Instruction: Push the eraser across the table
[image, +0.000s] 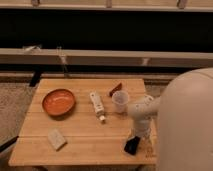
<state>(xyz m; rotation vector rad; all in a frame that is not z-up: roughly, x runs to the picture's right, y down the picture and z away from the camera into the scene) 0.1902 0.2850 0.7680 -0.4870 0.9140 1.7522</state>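
Your bench (80, 145) is a small light wooden one with a plank-grained top; it holds six loose items and the end of your arm.

Item one: the eraser (131, 146), a small flat black block; it lies near the front right corner of the bench, close to the front edge, just left of a small dark logo (149, 151).

Item two: your jaws (135, 140); they sit low at the eraser's upper end, at the tip of the pale arm (142, 117) that reaches in from the right; whether they touch the eraser, you cannot tell, but they stand wide open.

Item three: an orange bowl (58, 102); left side of the bench, well apart from the eraser.

Item four: a white tube (97, 105); lying near the middle, its cap end pointing toward the front.

Item five: a clear cup (120, 101); upright, just right of the tube and beside the arm.

Item six: a small red-brown piece (115, 89); behind the cup, toward the back edge.

Item seven: a pale beige block (57, 139); front left, flat on the bench.
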